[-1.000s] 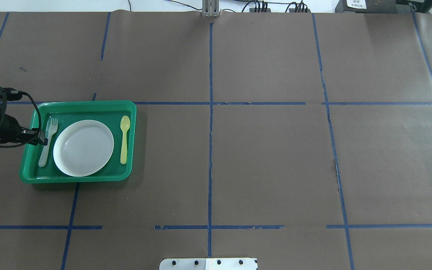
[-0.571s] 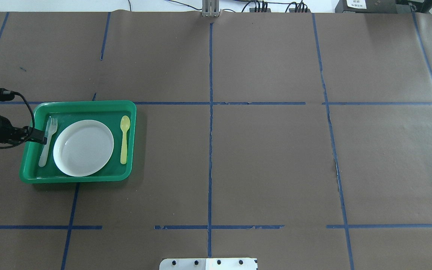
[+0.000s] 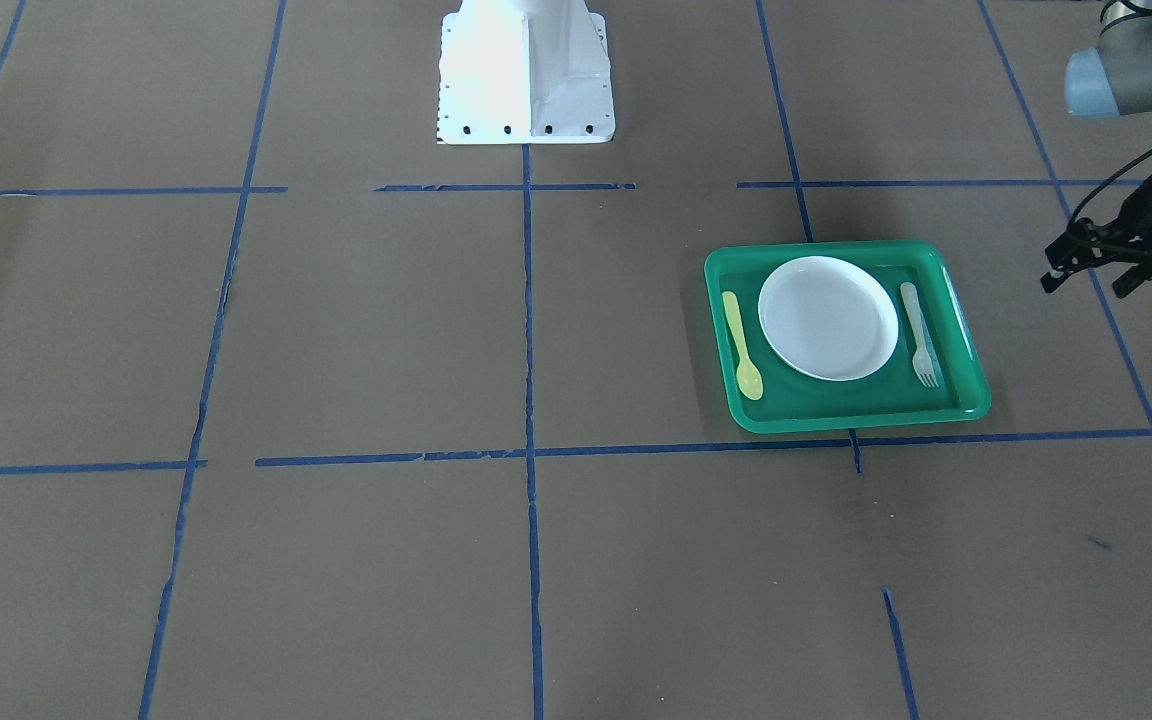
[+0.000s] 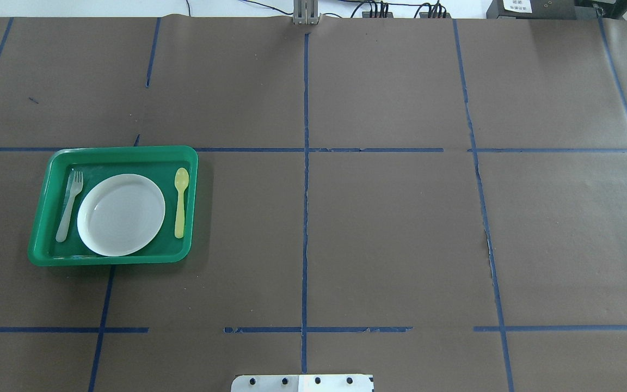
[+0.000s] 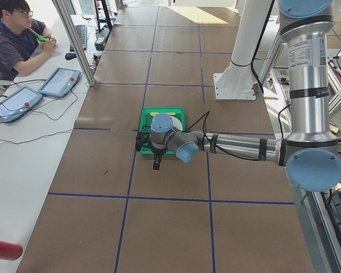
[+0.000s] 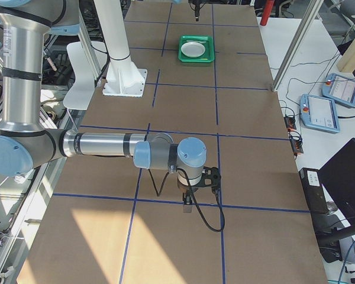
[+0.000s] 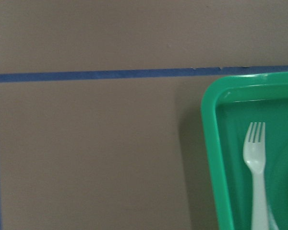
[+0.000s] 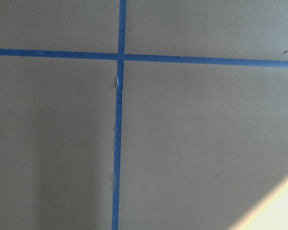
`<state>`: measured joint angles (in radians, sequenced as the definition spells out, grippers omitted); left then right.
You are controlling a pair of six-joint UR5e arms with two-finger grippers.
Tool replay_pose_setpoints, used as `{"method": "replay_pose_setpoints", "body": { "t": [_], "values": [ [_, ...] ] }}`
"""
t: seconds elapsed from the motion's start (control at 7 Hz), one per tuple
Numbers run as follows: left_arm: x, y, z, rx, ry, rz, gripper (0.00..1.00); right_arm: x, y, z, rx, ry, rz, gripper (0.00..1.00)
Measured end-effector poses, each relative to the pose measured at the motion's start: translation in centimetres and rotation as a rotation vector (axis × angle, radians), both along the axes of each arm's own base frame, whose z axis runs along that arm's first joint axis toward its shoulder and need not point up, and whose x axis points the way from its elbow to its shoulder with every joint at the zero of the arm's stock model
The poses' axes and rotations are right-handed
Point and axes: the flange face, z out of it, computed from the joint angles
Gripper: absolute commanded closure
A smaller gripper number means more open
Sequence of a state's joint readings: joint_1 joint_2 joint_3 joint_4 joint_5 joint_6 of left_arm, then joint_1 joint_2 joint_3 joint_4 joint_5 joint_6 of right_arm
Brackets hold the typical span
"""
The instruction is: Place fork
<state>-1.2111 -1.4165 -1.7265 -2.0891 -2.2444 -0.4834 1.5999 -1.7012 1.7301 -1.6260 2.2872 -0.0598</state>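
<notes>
After pulling left gripper [image 3: 1084, 286] away left of tray [image 4: 112, 151], jaws apart, leaves fork [image 4: 68, 209] lying beside plate [image 4: 121, 215]: seemingly placed.

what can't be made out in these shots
Right claw: seen only in the right-side view; open or shut cannot be told.
Left claw: overhead view's left edge cuts off all but a black tip.
Fork: left wrist view's bottom edge cuts its handle end.
Tray: left-side view, the left arm hides most of it, fork included.
</notes>
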Motion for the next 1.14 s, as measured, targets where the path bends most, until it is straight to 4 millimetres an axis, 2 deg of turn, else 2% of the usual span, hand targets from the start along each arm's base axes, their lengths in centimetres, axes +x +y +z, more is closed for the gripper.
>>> {"method": "replay_pose_setpoints", "body": {
  "t": [0.43, 0.57, 0.86, 1.14],
  "values": [
    [-11.9, 0.6, 3.7, 0.038, -0.130, 0.064, 0.00, 0.0, 0.0, 0.0, -0.001, 0.000, 0.000, 0.00],
    [-14.5, 1.0, 4.4, -0.007, -0.142, 0.055, 0.00, 0.0, 0.0, 0.0, 0.000, 0.000, 0.000, 0.00],
    [-16.7, 1.9, 5.2, -0.076, -0.138, 0.034, 0.00, 0.0, 0.0, 0.0, 0.000, 0.000, 0.000, 0.00],
    [-17.0, 1.8, 4.9, -0.074, -0.137, 0.029, 0.00, 0.0, 0.0, 0.1, -0.001, 0.000, 0.000, 0.00]
  ]
}}
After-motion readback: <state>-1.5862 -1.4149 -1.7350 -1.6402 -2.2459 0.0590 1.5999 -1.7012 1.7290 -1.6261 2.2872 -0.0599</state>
